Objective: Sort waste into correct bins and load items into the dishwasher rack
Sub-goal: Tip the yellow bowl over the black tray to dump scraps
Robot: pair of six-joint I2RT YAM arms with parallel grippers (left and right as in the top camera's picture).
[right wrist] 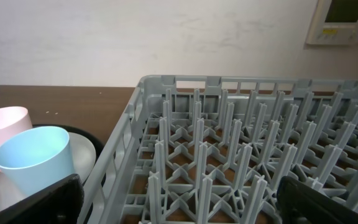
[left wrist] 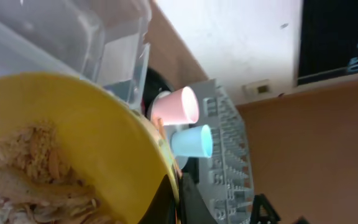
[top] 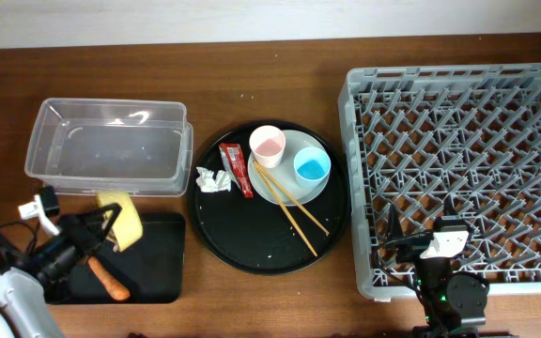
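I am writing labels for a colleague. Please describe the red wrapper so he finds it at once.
Start at the round black tray left of the grey rack. On its left part, between the crumpled white tissue and the pale plate, lies the red snack wrapper. It is the only red thing, a narrow strip.

Looks like a lab/test rm staged as a kitchen: I work at a plain wood table (top: pixel 270 305) by a bare white wall (right wrist: pixel 135 37) w/ a small control panel (right wrist: pixel 340 22). A dishwasher rack (top: pixel 458 113) sits straight on the tabletop.
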